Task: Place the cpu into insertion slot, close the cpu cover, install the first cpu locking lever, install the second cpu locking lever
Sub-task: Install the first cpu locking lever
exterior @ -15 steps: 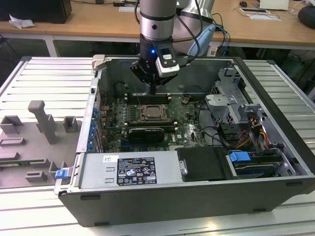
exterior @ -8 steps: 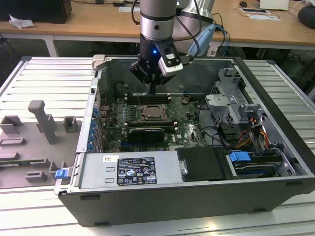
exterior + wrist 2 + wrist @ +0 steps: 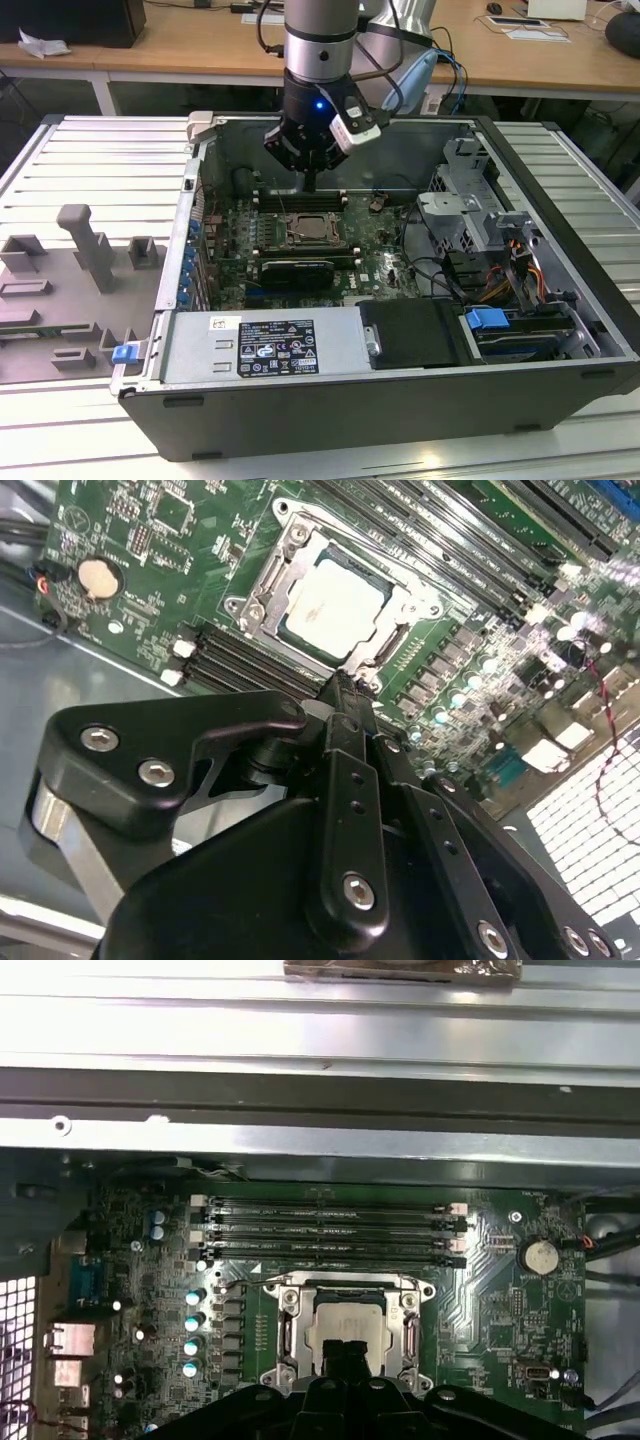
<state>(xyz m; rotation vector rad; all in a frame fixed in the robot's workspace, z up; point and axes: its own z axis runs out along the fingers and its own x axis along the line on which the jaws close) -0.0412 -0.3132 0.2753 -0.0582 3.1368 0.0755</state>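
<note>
Silvery-beige metal is showing at the middle of the socket: the cpu (image 3: 335,605) is lying flat in its slot on the green motherboard (image 3: 150,540), just beside the long black memory slots (image 3: 330,1230). The cpu cover (image 3: 265,580), a thin bright steel frame with an open centre, is framing the chip and appears to be lying flat. I cannot tell whether either locking lever is latched.

The hand (image 3: 340,685) is hanging over the socket's far side with its matte black fingers pressed together into one narrow tip, holding nothing. Whether that tip is touching the frame is hidden.

Judging by this, the work is going on at the cover or a lever. Doing it well is calling for a straight, steady push on the stiff steel alone, keeping off the chip's smooth lid and the small shiny capacitors (image 3: 191,1322) standing near the socket. A thin, springy lever is likely to slip sideways off so narrow a tip.
</note>
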